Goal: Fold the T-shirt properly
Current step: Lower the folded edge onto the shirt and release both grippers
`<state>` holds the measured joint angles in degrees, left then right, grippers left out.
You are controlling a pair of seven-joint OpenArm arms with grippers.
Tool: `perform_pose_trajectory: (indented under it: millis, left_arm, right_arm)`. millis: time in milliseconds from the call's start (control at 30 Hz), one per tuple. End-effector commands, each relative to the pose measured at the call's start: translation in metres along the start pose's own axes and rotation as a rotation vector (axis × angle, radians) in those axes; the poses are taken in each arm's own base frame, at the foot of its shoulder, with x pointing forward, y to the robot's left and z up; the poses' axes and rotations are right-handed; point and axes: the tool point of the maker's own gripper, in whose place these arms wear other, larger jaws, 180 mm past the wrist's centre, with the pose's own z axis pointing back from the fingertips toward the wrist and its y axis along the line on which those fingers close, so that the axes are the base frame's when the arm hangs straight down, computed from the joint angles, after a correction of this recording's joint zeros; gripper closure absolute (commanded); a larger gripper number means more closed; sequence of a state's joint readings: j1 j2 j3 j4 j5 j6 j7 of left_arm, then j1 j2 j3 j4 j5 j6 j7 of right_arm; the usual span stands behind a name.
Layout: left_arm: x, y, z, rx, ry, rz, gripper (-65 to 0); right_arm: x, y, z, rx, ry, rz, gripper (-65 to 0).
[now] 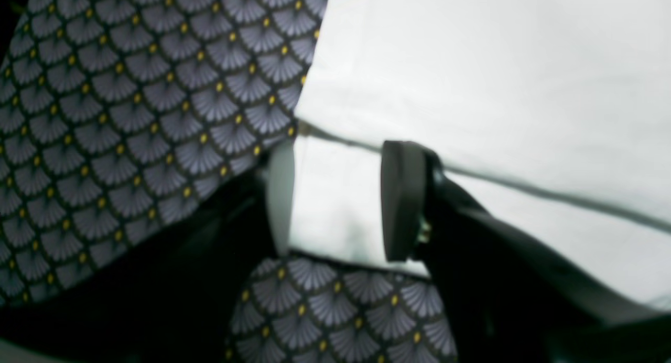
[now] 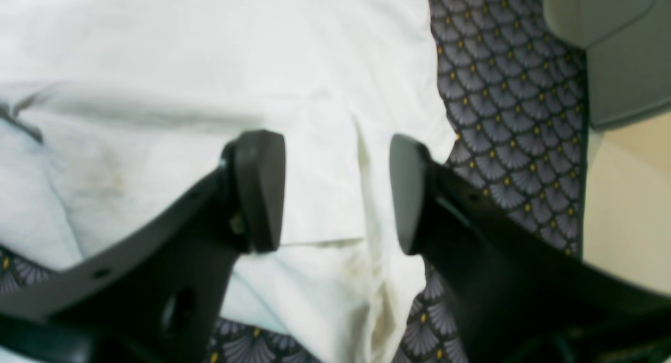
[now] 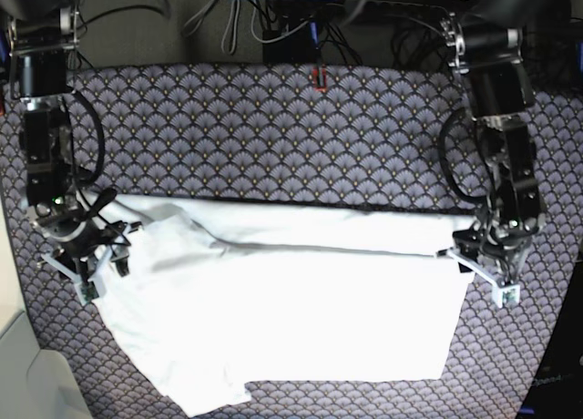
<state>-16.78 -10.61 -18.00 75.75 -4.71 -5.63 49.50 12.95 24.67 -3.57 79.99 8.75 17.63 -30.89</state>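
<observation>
The soft, wrinkly white T-shirt [image 3: 291,310] is lying flat on the scale-patterned bench [image 3: 273,137]. Left tool [image 1: 341,200] and right tool [image 2: 338,190] are both standing apart, hovering over its opposite edges.

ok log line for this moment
T-shirt: flat on patterned cloth | left hand: open at edge | right hand: open over sleeve end

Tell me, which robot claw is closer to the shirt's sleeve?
Right. The right gripper hangs over the T-shirt at its sleeve; the left gripper is at the opposite edge.
</observation>
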Motion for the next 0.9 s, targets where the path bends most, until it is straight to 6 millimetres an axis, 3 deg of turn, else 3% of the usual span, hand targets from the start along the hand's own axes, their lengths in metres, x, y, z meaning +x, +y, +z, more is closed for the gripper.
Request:
perform_pose_trajectory:
  millis: [0,200,500,867]
  left_arm:
    - [0.017,0.005,0.004,0.009,-0.050,0.001,-26.6]
    - [-0.003,0.006,0.002,0.011,-0.010,-0.002,-26.6]
    - [-0.008,0.002,0.000,0.006,0.001,0.012,-26.6]
    - [-0.036,0.010,-0.024,0.019,0.021,0.031,-26.6]
  right_arm:
    - [0.020,-0.014,0.004,-0.029,-0.059,0.005,-34.9]
    - [0.000,-0.020,0.019,-0.055,-0.047,-0.020,-37.0]
    - [-0.024,-0.009,0.028,-0.038,-0.011,-0.014,-37.0]
    - [-0.032,-0.007,0.029,-0.034,0.007,-0.013,-37.0]
